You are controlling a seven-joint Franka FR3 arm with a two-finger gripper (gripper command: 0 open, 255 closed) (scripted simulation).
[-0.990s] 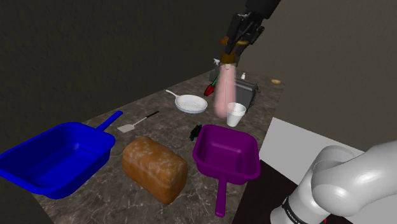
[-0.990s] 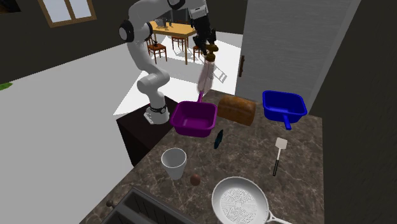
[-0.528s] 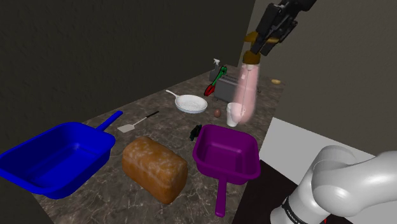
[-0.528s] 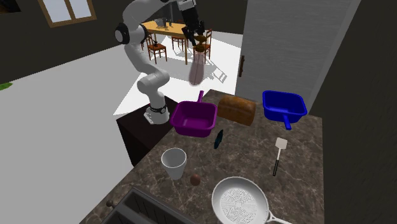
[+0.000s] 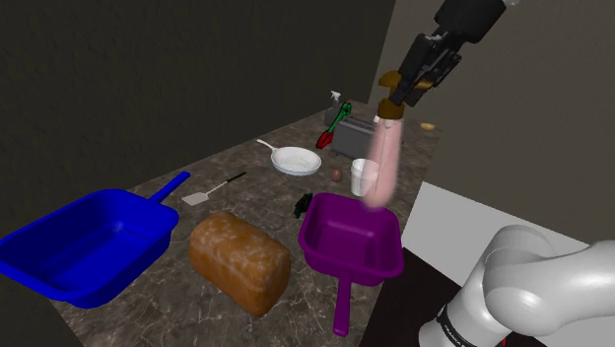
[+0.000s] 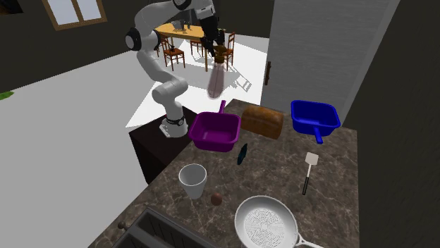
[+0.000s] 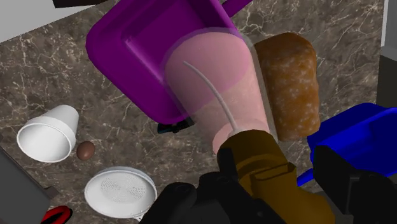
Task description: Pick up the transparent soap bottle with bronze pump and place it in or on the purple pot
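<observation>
High above the counter (image 5: 261, 192), the black claw (image 5: 402, 87) is clamped on the bronze pump (image 7: 261, 159) of a clear, pinkish soap bottle (image 5: 382, 163). The bottle hangs straight below it, base just over the purple pot's (image 5: 345, 264) far rim, apparently lined up for lowering inside.

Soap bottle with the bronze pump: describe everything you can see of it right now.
The translucent pink soap bottle is a tall rounded cylinder with a bronze pump on top and a thin dip tube inside. It hangs in the air, base down and slightly tilted, clasped at the pump by the black two-finger gripper. Its base hovers above the square purple pot, not touching it; the pot's inside shows through its body in the wrist view. Only the gripper touches it.
</observation>
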